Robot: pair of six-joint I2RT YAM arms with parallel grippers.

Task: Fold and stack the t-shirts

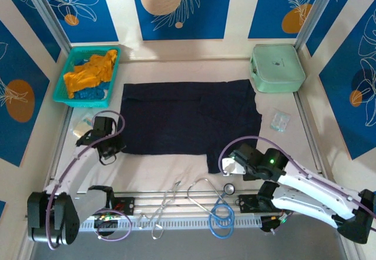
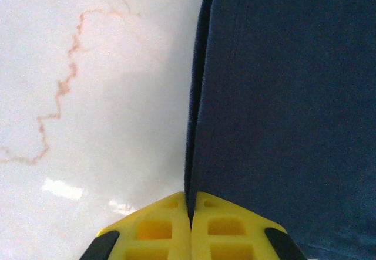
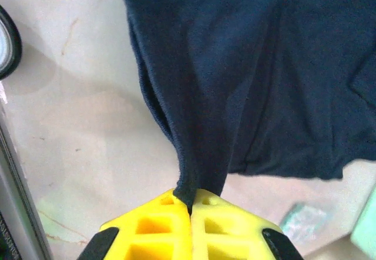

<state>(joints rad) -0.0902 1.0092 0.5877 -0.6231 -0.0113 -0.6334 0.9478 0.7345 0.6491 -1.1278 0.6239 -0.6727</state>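
- The navy t-shirt (image 1: 188, 116) lies spread mid-worktop (image 1: 158, 173); the left hand (image 2: 190, 220) is pinched on its left edge, the right hand (image 3: 189, 206) on its bunched near-right corner.
- Risk: each grip holds only a thin pinch, so an uneven pull could slip cloth free or skew the fold.
- Room lies open over the shirt; basket (image 1: 63, 97), case (image 1: 277, 67) and stethoscope (image 1: 220, 208) crowd the edges.

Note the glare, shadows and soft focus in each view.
Top external: even light, sharp; the navy t-shirt reads as a near-black patch with little fold detail. Left wrist: bright glare spots on the table beside the left hand. Right wrist: a soft shadow lies on the table left of the shirt; the right hand looks slightly soft.
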